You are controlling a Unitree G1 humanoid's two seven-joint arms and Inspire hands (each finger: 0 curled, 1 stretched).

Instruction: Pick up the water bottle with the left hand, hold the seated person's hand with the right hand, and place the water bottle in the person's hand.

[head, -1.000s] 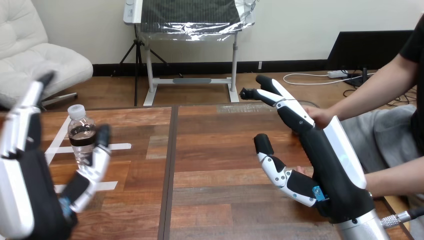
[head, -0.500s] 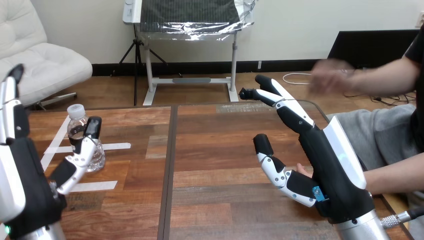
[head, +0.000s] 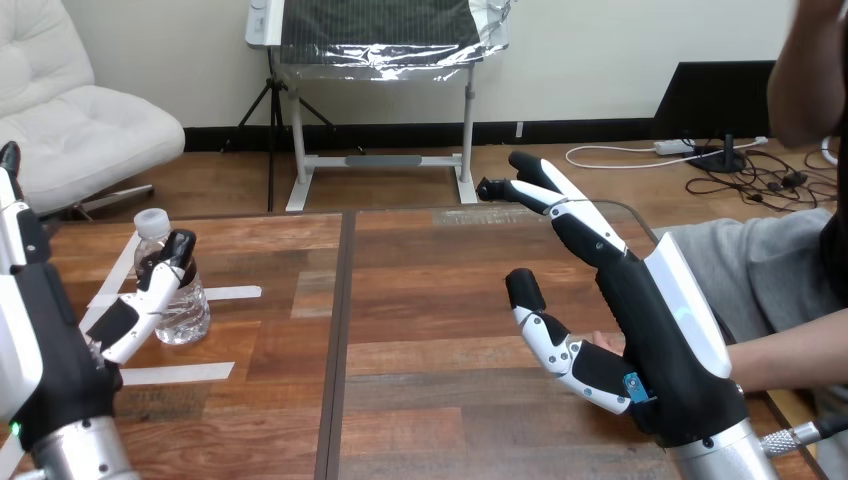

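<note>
The water bottle (head: 186, 308) is standing upright on the left part of the wooden table (head: 430, 300), right by some white tape marks (head: 225, 293). Its cap is on. The robot's left hand (head: 50, 340) is moving just beside the bottle, on the near left side. Its fingers are pointing forward and slightly up and are spread wide, so nothing is being gripped. Its thumb is reaching across the front of the bottle, but I cannot tell if it is touching. The robot's right hand (head: 650, 330) is hanging over the right part of the table, well apart from the bottle. Its fingers are straight and pointing far away, and its thumb is sticking out to the left, so this hand is gripping nothing too. The person's forearm (head: 790, 362) is coming in from the right, and a small bit of the person's hand (head: 600, 342) is peeking out from behind the robot's right palm. The two are close, but no robot fingers are curling round it. I think the first step is going on: getting the bottle. Next, the left hand is going to need to slide in so the bottle sits between thumb and fingers, then close round its middle softly, since thin plastic squashes and tips easily.
</note>
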